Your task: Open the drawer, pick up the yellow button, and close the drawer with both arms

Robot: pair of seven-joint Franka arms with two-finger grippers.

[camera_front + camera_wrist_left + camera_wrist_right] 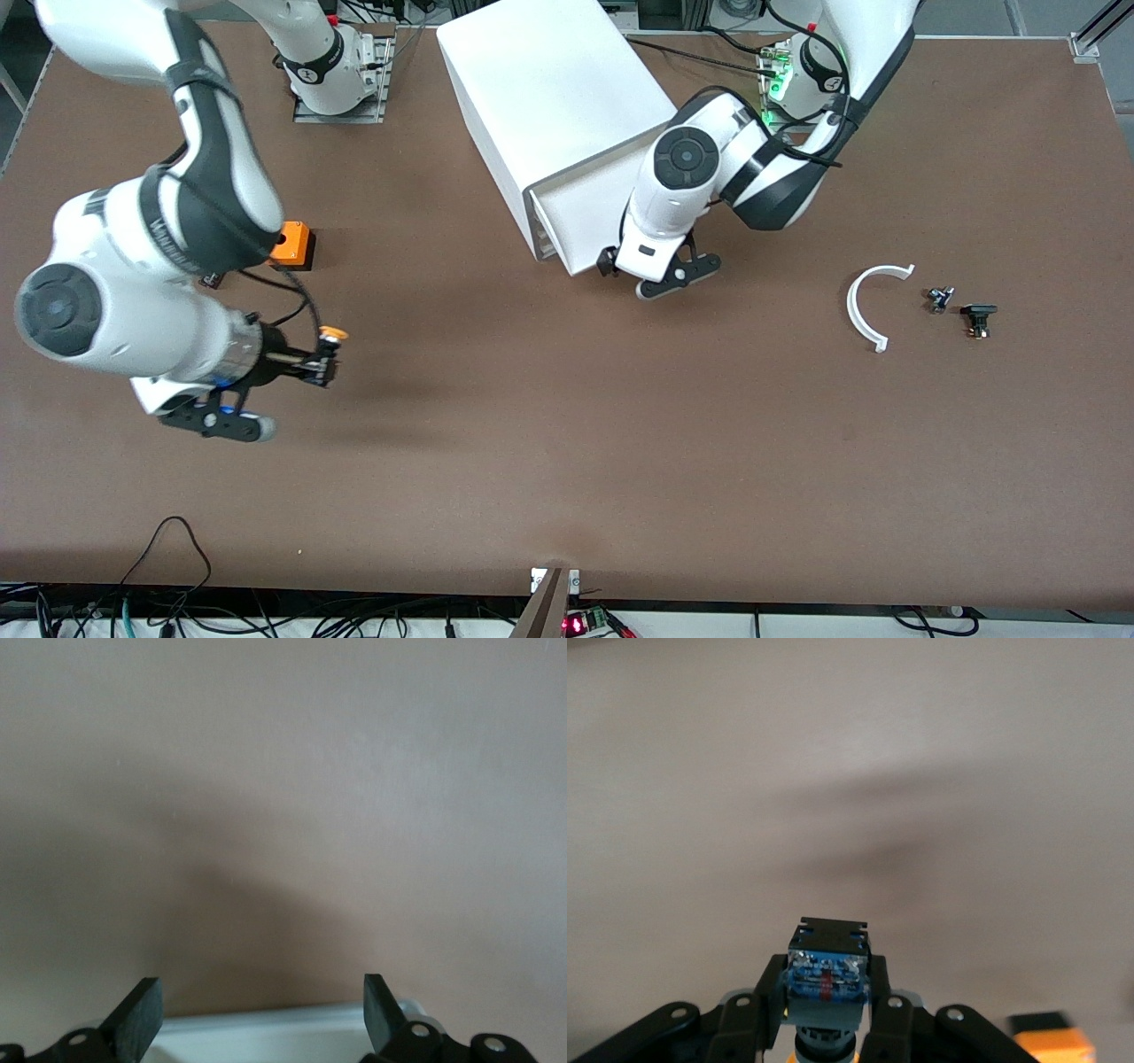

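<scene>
1. The table point(567, 443) has a matt brown, smooth top.
2. The cabinet point(549, 97) looks like smooth white plastic with a faint sheen.
3. The arms' point(133, 310) shells are glossy white plastic with black bands.
4. The button point(826, 979) has a shiny orange-yellow cap.

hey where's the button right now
The button is off the table, clamped in the right gripper over bare tabletop at the right arm's end, with the orange cube its closest neighbour on the table.

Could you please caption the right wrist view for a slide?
Right gripper shut on the button above the brown table.
</scene>
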